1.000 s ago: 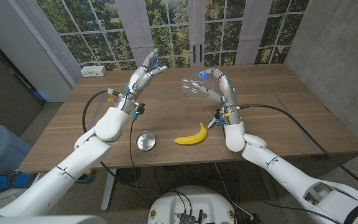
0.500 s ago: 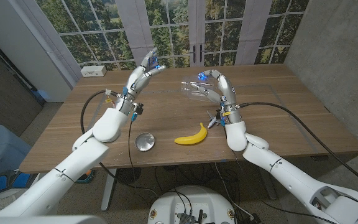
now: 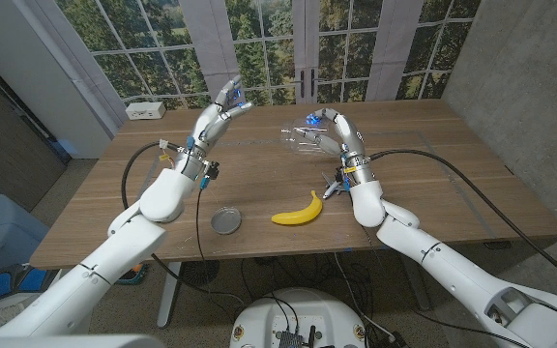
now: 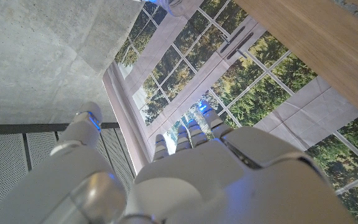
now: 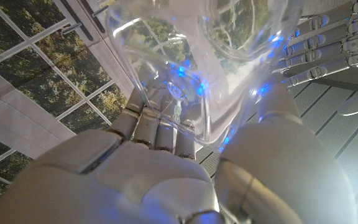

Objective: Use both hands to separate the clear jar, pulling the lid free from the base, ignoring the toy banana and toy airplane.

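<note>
Head view, right hand (image 3: 341,140): we see it raised at upper centre, fingers wrapped round the jar (image 3: 301,136).
Left hand (image 3: 217,114): raised at upper left, fingers spread, holding nothing.
Lid (image 3: 225,219): on the table, lower left of centre.
Banana (image 3: 299,211): just right of the lid.

Open tabletop (image 3: 259,174) between the raised left hand (image 3: 219,108) and right hand (image 3: 332,135), lid (image 3: 226,220) and toy banana (image 3: 298,210) blocking the near edge, toy airplane (image 3: 334,187) beside the right wrist, white box (image 3: 144,110) far left
</note>
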### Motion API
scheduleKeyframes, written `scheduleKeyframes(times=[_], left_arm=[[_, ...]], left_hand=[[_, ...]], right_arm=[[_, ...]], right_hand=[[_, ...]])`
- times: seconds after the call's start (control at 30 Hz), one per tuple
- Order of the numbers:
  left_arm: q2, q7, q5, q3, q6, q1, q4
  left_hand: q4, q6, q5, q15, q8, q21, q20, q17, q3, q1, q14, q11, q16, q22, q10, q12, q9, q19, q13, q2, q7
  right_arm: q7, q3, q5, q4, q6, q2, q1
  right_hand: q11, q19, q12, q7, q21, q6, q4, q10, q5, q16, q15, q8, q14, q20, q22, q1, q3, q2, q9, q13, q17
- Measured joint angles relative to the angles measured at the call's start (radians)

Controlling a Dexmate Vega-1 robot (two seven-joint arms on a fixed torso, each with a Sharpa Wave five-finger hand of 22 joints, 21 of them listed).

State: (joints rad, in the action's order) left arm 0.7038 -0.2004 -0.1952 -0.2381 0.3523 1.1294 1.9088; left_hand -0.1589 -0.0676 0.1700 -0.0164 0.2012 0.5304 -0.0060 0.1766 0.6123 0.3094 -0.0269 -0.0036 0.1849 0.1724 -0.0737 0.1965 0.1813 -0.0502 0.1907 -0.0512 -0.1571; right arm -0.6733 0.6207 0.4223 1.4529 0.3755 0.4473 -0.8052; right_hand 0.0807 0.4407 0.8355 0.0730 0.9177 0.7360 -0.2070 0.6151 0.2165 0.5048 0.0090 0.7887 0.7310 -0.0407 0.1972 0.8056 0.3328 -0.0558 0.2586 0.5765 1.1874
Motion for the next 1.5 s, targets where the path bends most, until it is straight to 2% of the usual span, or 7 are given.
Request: scheduleKeyframes(times=[0.43, 0.47, 0.63, 0.83, 0.87, 1.03, 1.5], left_arm=[[0.012, 0.015, -0.024, 0.01, -0.014, 0.005, -0.001], [0.014, 0.023, -0.039, 0.011, -0.022, 0.006, -0.001], [0.017, 0.027, -0.046, 0.014, -0.025, 0.009, -0.001], [0.02, 0.027, -0.047, 0.014, -0.025, 0.012, 0.001], [0.02, 0.031, -0.053, 0.014, -0.026, 0.012, 0.001], [0.021, 0.036, -0.056, 0.014, -0.026, 0.012, 0.001], [0.027, 0.038, -0.059, 0.014, -0.026, 0.02, 0.009]], left_hand=[[0.0, -0.004, 0.0, 0.009, -0.002, -0.014, -0.005, 0.0, -0.008, -0.015, -0.013, 0.004, -0.004, 0.0, -0.004, 0.0, 0.0, -0.005, 0.0, 0.004, -0.004], [0.0, -0.004, 0.0, 0.007, -0.005, -0.014, -0.005, 0.0, -0.008, -0.015, -0.015, 0.004, -0.004, 0.0, -0.004, 0.0, 0.0, -0.005, 0.0, 0.004, -0.004], [0.0, -0.004, 0.0, 0.007, -0.005, -0.014, -0.005, 0.0, -0.008, -0.015, -0.014, 0.004, -0.004, 0.0, -0.004, 0.0, 0.0, -0.005, 0.0, 0.004, -0.004], [0.004, -0.004, 0.0, 0.007, -0.005, -0.022, -0.008, 0.0, -0.012, -0.015, -0.014, 0.009, -0.004, 0.0, -0.009, 0.0, 0.0, -0.009, 0.0, 0.004, -0.004], [0.004, -0.004, 0.0, 0.007, -0.005, -0.022, -0.008, 0.0, -0.012, -0.015, -0.014, 0.009, -0.004, 0.0, -0.009, 0.0, 0.0, -0.009, 0.0, 0.004, -0.004], [0.004, -0.004, 0.0, 0.004, -0.005, -0.022, -0.008, 0.0, -0.012, -0.018, -0.018, 0.009, -0.004, 0.0, -0.009, 0.0, 0.0, -0.009, -0.001, 0.008, -0.004], [0.0, -0.004, 0.0, 0.008, -0.005, -0.031, -0.008, 0.0, -0.016, -0.018, -0.022, 0.009, -0.004, 0.0, -0.009, 0.0, -0.005, -0.009, -0.005, 0.008, -0.004]], right_arm=[[0.133, 0.018, -0.062, -0.002, -0.093, -0.002, 0.028], [0.152, 0.041, -0.07, -0.009, -0.106, -0.004, 0.054], [0.199, 0.056, -0.088, -0.009, -0.134, 0.0, 0.068], [0.246, 0.058, -0.1, -0.009, -0.155, 0.001, 0.069], [0.255, 0.078, -0.102, -0.004, -0.16, 0.013, 0.081], [0.298, 0.092, -0.108, 0.008, -0.186, 0.024, 0.091], [0.386, 0.127, -0.112, 0.022, -0.236, 0.04, 0.116]], right_hand=[[0.003, -0.003, -0.001, 0.0, 0.015, 0.0, 0.0, 0.003, -0.001, -0.007, 0.0, 0.0, 0.0, -0.003, 0.001, 0.0, 0.0, 0.0, 0.0, 0.0, 0.0], [0.003, -0.004, -0.003, 0.0, 0.015, 0.0, 0.0, 0.003, 0.0, -0.007, 0.0, 0.0, 0.0, -0.004, 0.001, 0.0, 0.0, 0.0, 0.0, 0.0, 0.0], [0.009, -0.004, -0.004, 0.0, 0.015, 0.0, 0.0, 0.009, 0.004, -0.007, 0.0, 0.0, 0.0, -0.004, 0.001, 0.0, 0.0, 0.0, 0.0, 0.0, 0.0], [0.012, -0.006, -0.012, 0.0, 0.023, 0.0, 0.0, 0.012, 0.004, -0.014, 0.0, -0.001, 0.0, -0.002, -0.003, 0.0, 0.0, 0.0, 0.0, 0.0, 0.0], [0.012, -0.006, -0.012, 0.0, 0.023, 0.0, 0.0, 0.012, 0.004, -0.014, 0.0, -0.001, 0.0, -0.002, -0.003, 0.0, 0.0, 0.0, 0.0, 0.0, 0.0], [0.014, -0.006, -0.013, 0.0, 0.025, 0.0, 0.0, 0.014, 0.004, -0.023, 0.0, -0.005, 0.0, -0.002, -0.004, 0.0, 0.0, 0.0, 0.0, 0.0, -0.005], [0.021, -0.006, -0.033, 0.0, 0.043, 0.0, 0.0, 0.021, 0.0, -0.107, -0.02, -0.019, 0.002, -0.002, -0.007, 0.004, 0.0, -0.004, 0.0, 0.003, -0.063]])
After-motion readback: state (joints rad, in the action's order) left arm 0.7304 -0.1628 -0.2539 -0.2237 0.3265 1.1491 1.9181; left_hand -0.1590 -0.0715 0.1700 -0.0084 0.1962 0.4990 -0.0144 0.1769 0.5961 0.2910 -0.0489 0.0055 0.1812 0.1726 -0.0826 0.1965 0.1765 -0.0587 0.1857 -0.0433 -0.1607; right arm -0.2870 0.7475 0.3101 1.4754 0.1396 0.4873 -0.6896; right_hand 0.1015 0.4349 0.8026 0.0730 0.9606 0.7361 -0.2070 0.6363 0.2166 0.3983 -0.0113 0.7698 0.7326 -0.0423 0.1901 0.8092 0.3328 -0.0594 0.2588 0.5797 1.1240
